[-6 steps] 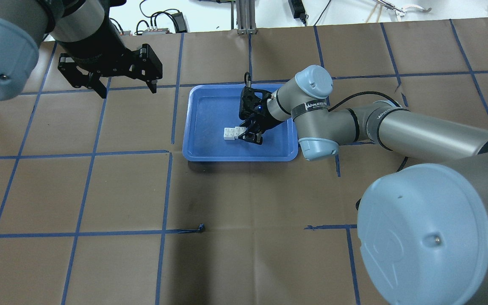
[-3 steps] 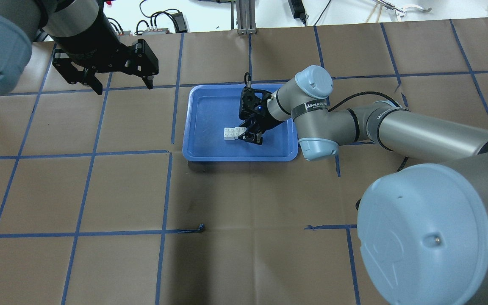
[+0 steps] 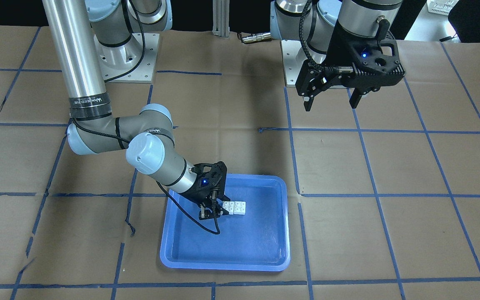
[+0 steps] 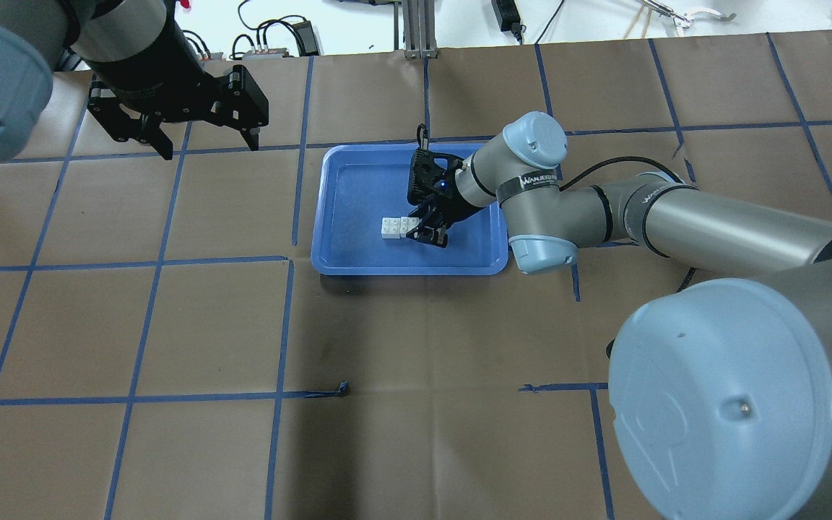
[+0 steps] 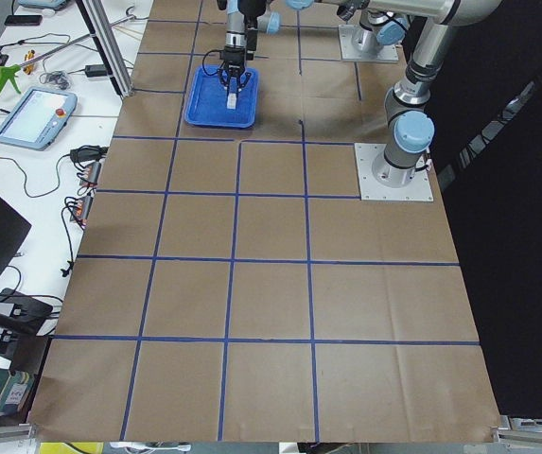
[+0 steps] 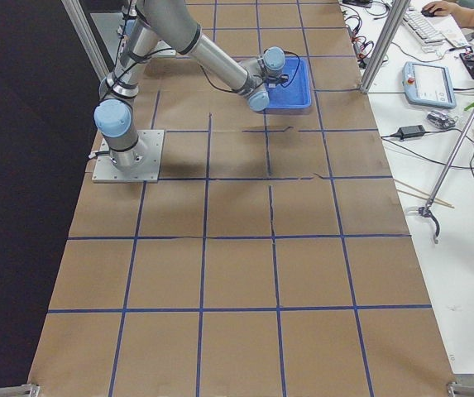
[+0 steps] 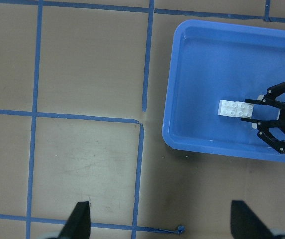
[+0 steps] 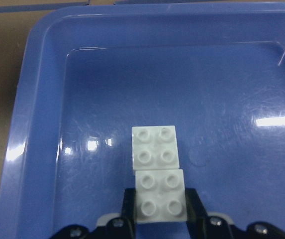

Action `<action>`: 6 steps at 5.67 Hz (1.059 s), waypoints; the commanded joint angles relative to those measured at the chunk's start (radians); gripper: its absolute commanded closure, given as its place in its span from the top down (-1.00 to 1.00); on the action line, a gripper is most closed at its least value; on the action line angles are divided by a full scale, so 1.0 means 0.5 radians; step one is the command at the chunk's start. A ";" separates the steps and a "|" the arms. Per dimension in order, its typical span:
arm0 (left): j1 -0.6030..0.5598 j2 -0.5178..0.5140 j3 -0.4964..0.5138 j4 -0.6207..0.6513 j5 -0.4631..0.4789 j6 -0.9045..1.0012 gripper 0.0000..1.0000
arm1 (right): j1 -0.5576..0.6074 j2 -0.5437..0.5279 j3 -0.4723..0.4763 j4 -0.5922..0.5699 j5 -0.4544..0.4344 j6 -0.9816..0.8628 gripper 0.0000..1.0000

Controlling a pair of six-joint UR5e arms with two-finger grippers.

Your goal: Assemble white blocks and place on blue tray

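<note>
Two white blocks lie end to end and touching on the floor of the blue tray. They also show in the front view, the left wrist view and the right wrist view. My right gripper reaches low into the tray. It is shut on the near block, with a finger against each side. My left gripper is open and empty. It hangs high over the bare table, to the left of and beyond the tray.
The tray sits mid-table on brown paper with a grid of blue tape. Cables and power bricks lie past the far edge. The arm base plates stand on the robot's side. A teach pendant lies on the side bench.
My left gripper has drawn a little further back and to the left, away from the tray. The right gripper and the blocks have not moved.
</note>
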 commanded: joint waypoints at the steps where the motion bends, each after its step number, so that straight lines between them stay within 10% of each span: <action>1: -0.001 0.003 0.000 0.000 0.001 0.000 0.99 | 0.000 0.002 0.000 -0.002 0.002 0.032 -0.39; 2: -0.001 0.003 0.000 0.000 0.001 0.000 0.99 | 0.000 0.002 0.000 -0.002 0.002 0.032 -0.28; 4: -0.005 0.006 0.000 -0.006 0.001 0.000 0.99 | 0.000 0.002 0.000 -0.005 0.005 0.035 0.55; 6: -0.002 0.006 0.000 0.003 0.001 0.000 0.99 | 0.000 0.002 0.000 -0.008 0.109 0.035 0.68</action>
